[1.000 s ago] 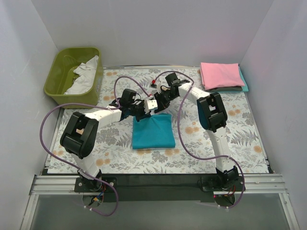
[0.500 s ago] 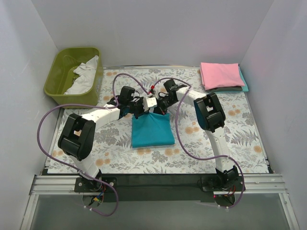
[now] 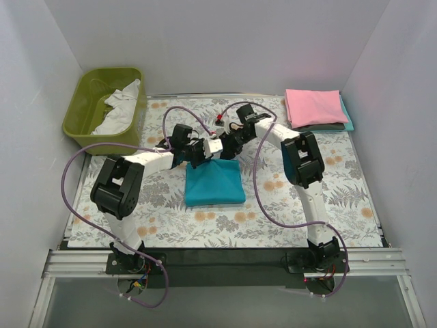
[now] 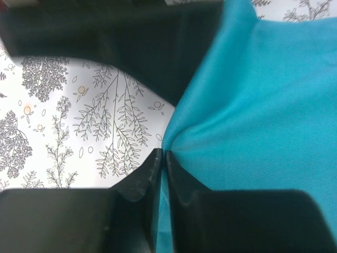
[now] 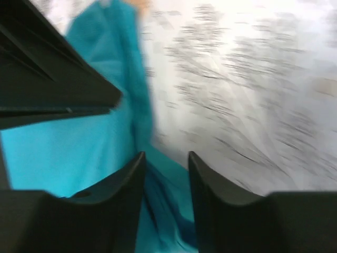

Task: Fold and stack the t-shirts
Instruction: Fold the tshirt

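Note:
A teal t-shirt [image 3: 215, 186] lies folded in a rough square in the middle of the table. My left gripper [image 3: 199, 153] is near the middle of its far edge, shut on a pinch of the teal cloth [image 4: 263, 105], seen between its fingertips [image 4: 161, 154]. My right gripper [image 3: 228, 145] is at the shirt's far edge beside the left one. Its jaws [image 5: 167, 155] stand apart with teal cloth [image 5: 79, 142] lying between them; this view is blurred. A folded pink t-shirt [image 3: 314, 106] lies on top of a small stack at the back right.
An olive-green tub [image 3: 74, 124] at the back left holds a white cloth [image 3: 119, 109]. A floral table cloth [image 3: 341, 195] covers the table. White walls close in the back and both sides. Purple cables loop from both arms.
The teal shirt has slid a little left and toward the back at its far edge. Both grippers stayed at that edge; the right one dipped toward the shirt and drew back.

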### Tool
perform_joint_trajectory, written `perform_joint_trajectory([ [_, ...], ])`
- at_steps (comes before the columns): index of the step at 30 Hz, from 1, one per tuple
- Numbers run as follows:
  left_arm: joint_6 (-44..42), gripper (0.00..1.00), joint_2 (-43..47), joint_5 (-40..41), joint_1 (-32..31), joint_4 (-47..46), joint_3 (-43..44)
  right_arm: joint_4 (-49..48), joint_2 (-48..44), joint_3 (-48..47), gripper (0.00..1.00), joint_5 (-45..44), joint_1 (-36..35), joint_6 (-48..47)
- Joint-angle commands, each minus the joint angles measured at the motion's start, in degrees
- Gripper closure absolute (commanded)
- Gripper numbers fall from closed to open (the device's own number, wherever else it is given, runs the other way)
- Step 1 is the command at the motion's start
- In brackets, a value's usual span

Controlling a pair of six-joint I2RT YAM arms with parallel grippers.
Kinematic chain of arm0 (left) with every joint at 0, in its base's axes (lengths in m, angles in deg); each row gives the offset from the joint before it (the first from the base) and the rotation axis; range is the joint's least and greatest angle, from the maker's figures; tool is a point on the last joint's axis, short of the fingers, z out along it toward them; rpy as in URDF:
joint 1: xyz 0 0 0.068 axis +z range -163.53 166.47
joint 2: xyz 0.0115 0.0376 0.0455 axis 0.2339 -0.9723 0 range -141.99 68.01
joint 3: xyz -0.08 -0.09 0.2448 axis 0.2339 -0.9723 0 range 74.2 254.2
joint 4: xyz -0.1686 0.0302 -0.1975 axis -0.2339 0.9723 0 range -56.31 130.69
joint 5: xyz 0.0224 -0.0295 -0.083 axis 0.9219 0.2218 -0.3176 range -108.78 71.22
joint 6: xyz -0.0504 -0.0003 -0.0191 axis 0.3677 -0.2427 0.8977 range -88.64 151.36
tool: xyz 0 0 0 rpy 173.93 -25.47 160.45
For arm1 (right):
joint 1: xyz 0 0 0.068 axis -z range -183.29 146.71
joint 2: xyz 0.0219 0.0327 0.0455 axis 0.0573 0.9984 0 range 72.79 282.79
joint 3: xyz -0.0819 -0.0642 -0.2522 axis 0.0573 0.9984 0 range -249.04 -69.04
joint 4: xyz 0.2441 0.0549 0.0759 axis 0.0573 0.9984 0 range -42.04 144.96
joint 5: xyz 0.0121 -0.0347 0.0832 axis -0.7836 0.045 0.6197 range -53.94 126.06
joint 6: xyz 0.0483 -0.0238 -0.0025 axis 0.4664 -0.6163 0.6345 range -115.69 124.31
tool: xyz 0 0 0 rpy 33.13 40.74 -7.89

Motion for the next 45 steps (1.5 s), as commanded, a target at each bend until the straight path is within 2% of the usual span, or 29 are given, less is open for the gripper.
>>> perform_joint_trajectory([
  [1,1.6,0.87,-0.5,0.7,0.5,-2.7,1.8,0.6,-3.5,-1.4,0.59,-15.1,5.3,-3.2],
  [5,7.2,0.73,0.4,-0.1,1.7,0.6,6.9,1.0,-11.0,0.6,0.50,-18.6,7.8,-3.7],
  [10,16.4,0.59,4.5,-1.3,4.0,8.2,9.6,1.6,-19.3,6.9,0.51,-15.7,8.5,-3.1],
  [14,22.7,0.59,6.5,-0.4,6.5,11.8,6.6,1.3,-24.4,14.1,0.60,-7.9,8.1,-0.5],
  [20,27.8,0.61,4.8,1.8,8.6,11.3,2.9,1.3,-23.2,17.2,0.64,-2.8,5.9,2.0],
  [28,24.6,0.64,0.4,1.8,9.6,12.6,3.2,1.1,-24.5,24.7,0.64,-2.7,0.0,0.6],
  [35,22.4,0.66,-0.6,-1.1,9.6,13.3,2.3,1.2,-23.9,25.0,0.65,-3.8,-0.2,0.0],
  [42,21.1,0.81,-1.2,-4.8,9.6,13.8,2.6,1.4,-23.4,25.3,0.65,-4.3,-0.2,-0.5],
  [45,20.3,0.80,-2.2,-4.6,9.6,15.0,3.8,1.5,-23.6,25.6,0.65,-4.5,-0.1,-0.7],
])
